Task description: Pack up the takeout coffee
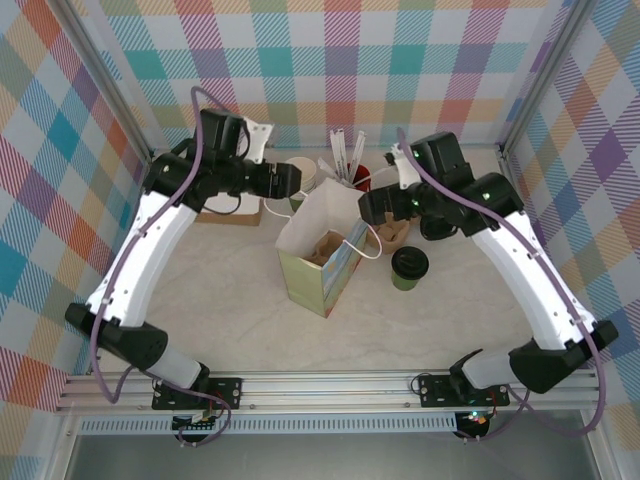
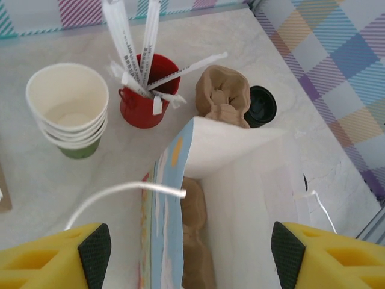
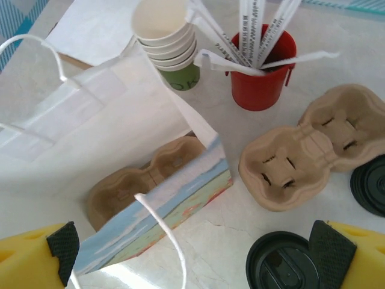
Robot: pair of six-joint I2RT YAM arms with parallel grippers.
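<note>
Coffee (image 1: pixel 409 265): upright on the worktop (image 1: pixel 230 310) with its lid on. It stands just right of the bag (image 1: pixel 322 262), outside it and apart from both tools. In the right wrist view it sits at the bottom edge, near the bag's painted corner.

Containers:
- Bag: upright, mouth open. A carrier (image 3: pixel 144 180) lies on its floor.
- Loose carrier (image 3: pixel 307 150): on the worktop right of the bag, wells up.
- Cup stack (image 2: pixel 68 102): lidless cups nested upright, behind the bag.
- Red cup (image 2: pixel 147 90): beside the stack, holding wrapped stirrers (image 2: pixel 129 42).

Arms: both reach forward and bend inward, so the wrists face each other across the bag mouth.
- Left tool (image 1: pixel 292 183): at the bag's far left rim, fingers well apart. In its wrist view the bag wall and a white handle lie between them. No contact is seen and nothing is held.
- Right tool (image 1: pixel 370 208): at the far right rim, fingers spread wide, holding nothing. The bag corner is below it.

Views:
- The top view alone shows the coffee's green band.
- The right wrist view adds a second lid (image 3: pixel 370 186), just beside the loose carrier.
- The left wrist view shows a black lid just right of that carrier; cannot tell whose it is.
</note>
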